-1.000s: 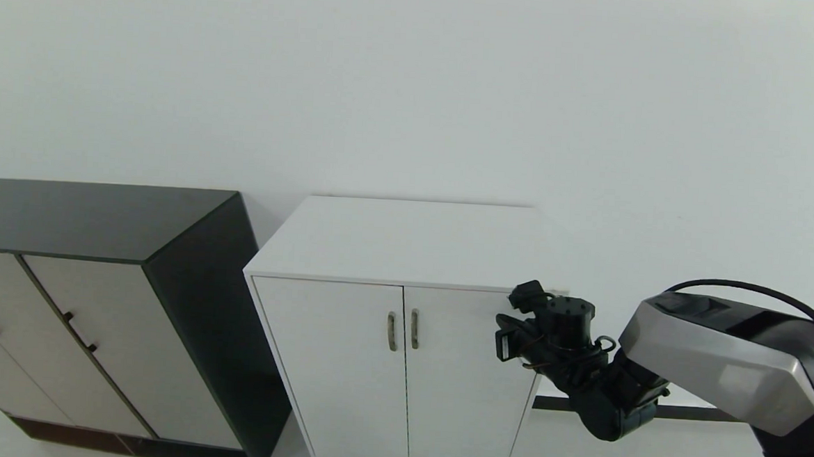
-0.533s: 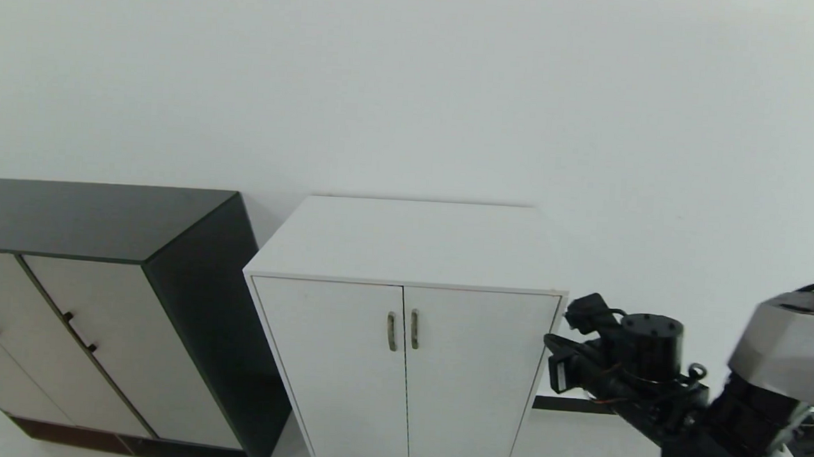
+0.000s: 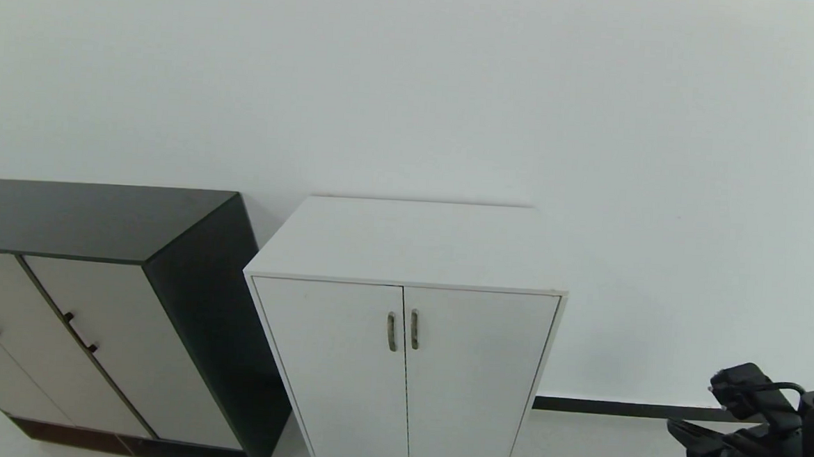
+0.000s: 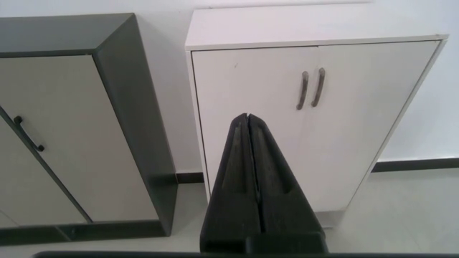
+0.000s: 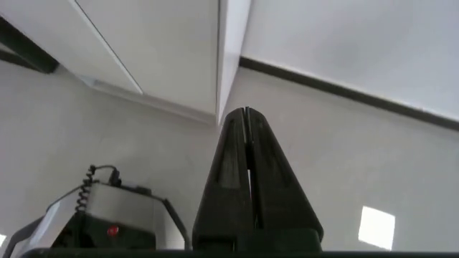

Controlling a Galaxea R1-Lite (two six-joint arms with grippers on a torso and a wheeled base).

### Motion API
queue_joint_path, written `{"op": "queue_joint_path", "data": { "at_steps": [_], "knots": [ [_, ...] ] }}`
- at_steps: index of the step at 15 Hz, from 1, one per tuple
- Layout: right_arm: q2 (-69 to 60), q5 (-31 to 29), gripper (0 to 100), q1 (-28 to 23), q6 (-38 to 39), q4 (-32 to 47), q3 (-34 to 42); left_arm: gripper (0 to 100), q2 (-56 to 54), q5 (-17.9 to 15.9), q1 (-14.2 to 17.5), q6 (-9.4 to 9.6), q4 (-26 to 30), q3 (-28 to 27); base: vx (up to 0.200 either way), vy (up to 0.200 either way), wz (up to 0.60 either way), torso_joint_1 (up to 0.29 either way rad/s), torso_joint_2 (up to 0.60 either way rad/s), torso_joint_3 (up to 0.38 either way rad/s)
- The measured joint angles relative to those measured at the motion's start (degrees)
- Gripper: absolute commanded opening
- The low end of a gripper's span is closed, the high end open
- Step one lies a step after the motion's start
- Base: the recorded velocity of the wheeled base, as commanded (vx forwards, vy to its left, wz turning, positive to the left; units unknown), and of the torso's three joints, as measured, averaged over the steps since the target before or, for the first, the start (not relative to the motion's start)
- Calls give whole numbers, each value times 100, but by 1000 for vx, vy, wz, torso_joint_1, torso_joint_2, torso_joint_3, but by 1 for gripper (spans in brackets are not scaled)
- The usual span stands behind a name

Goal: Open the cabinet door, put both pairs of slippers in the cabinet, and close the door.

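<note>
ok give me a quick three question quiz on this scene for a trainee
1. True or false: the white cabinet has both doors standing open.
2. What stands beside the white cabinet, on the robot's left of it? A) a dark cabinet B) a chair C) a bin
3. Fill in the missing word: the left pincer and the right pincer are both ___ (open or shut).

Key: 1 false, both doors are closed; 2 A; 3 shut.
</note>
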Motion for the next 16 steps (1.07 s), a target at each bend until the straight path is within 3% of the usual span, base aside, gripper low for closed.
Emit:
{"op": "queue_joint_path", "data": {
  "at_steps": [4,11,14,16],
  "knots": [
    [-1577,46,0,-179,44,2512,38,0,0,1,0,0,0,0,0,0,0,0,0,0],
    [-5055,246,0,-165,285,5666,40,0,0,1,0,4,0,0,0,0,0,0,0,0],
    [-6365,422,0,-27,299,6310,40,0,0,0,0,6,0,0,0,0,0,0,0,0],
    [-6985,443,0,-250,294,6345,40,0,0,0,0,2,0,0,0,0,0,0,0,0]
  ]
}}
